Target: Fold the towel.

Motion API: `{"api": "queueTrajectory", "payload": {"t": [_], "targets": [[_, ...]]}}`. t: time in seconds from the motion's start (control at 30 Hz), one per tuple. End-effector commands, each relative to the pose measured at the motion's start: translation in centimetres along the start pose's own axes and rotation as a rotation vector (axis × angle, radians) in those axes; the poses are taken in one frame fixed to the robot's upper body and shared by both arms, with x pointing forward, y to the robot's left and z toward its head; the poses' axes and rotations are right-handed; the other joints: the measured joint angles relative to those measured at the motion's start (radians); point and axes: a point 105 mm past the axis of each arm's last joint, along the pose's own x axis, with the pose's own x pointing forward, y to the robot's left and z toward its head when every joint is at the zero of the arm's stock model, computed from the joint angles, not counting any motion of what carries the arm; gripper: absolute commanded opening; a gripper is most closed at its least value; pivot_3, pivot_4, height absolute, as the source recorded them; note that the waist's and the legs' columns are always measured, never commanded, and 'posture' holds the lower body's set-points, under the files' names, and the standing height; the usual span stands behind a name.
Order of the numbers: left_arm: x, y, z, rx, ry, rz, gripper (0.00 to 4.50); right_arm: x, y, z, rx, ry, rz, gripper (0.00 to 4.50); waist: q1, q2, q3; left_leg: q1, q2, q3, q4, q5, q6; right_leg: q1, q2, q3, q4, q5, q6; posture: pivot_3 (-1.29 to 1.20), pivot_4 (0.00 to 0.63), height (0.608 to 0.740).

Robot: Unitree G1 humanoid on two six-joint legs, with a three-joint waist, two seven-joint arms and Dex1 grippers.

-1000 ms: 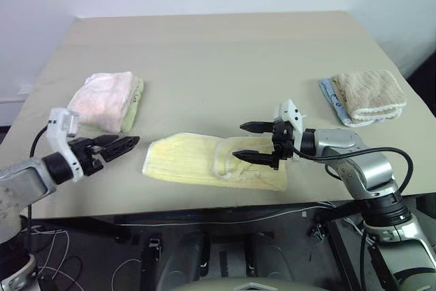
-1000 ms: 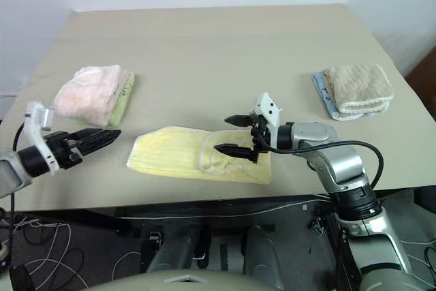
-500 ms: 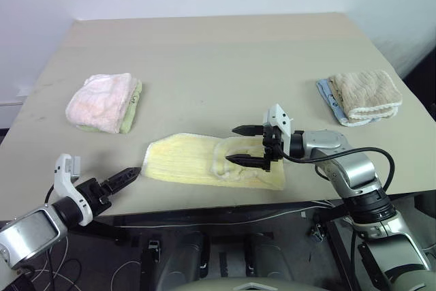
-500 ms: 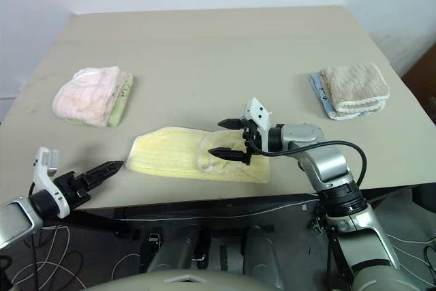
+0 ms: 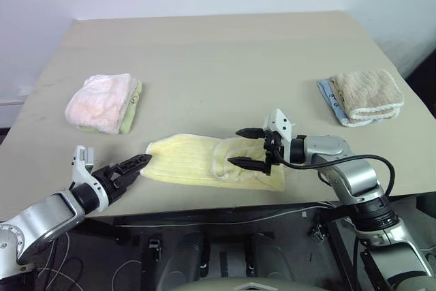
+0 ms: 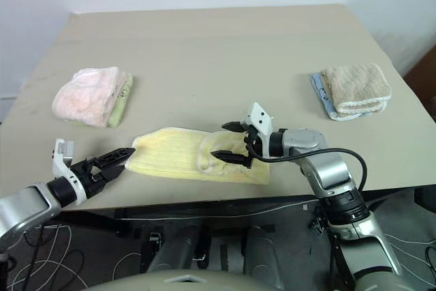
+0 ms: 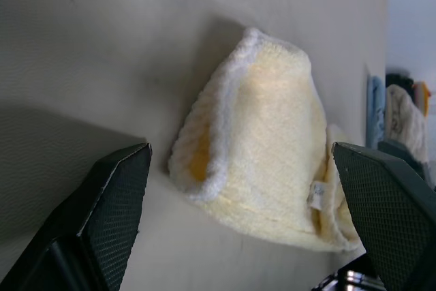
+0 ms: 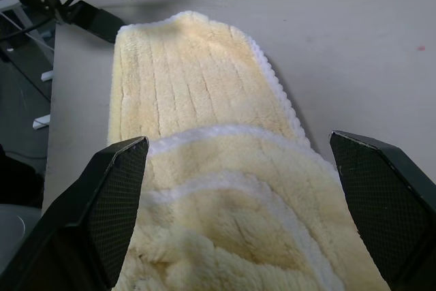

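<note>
The pale yellow towel lies lengthwise near the table's front edge, ribbed side up. Its right end is folded back into a bunched layer with a white hem. My left gripper is open just off the towel's left end, fingers pointing at it; in the left wrist view the towel sits between my spread fingers. My right gripper is open, one finger above the other, held over the folded right end. From the right wrist, the towel stretches away past the gripper.
A folded pink towel on a green cloth sits at the left of the table. At the right, a beige-brown towel with white trim rests on a blue cloth. The table's front edge runs just below the yellow towel.
My left arm has dropped, rolled its wrist and brought the open gripper right, up to the towel's left end. The right gripper has stayed put over the folded end.
</note>
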Motion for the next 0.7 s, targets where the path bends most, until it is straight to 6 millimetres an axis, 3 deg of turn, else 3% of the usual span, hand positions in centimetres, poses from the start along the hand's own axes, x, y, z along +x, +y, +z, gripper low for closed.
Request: {"api": "queueTrajectory", "payload": {"t": [0.03,0.13,0.5,0.7], "targets": [[0.2,0.1,0.2,-0.023,-0.004,-0.017,4.45,-0.5,-0.1,1.2,-0.061,-0.027,-0.023,4.47,-0.001,0.0,0.0,0.001,0.0,0.0,0.0,0.0,0.0,0.001,0.0,0.0,0.0,0.0,0.0,0.0,0.15,0.74],[0.4,0.1,-0.1,-0.031,0.009,-0.035,3.87,-0.5,-0.2,1.1,-0.067,-0.026,-0.033,4.5,-0.003,0.0,0.0,0.002,0.0,0.0,-0.001,0.0,0.0,0.002,0.0,0.0,0.0,0.0,0.0,0.0,0.15,0.74],[0.8,-0.6,0.1,-0.037,0.004,-0.099,0.19,-0.5,-0.5,1.1,-0.087,-0.022,-0.053,4.5,-0.004,0.0,0.0,0.001,0.0,0.0,-0.003,0.0,0.0,0.001,0.0,0.0,-0.002,-0.001,-0.002,0.0,0.15,0.74],[0.2,0.3,1.2,-0.013,-0.005,-0.073,0.06,-0.7,-0.4,1.6,-0.066,-0.053,-0.052,4.5,-0.005,0.0,0.0,0.001,0.0,0.0,-0.004,0.0,0.0,0.0,0.0,0.0,-0.002,-0.002,-0.002,0.0,0.15,0.74]]}}
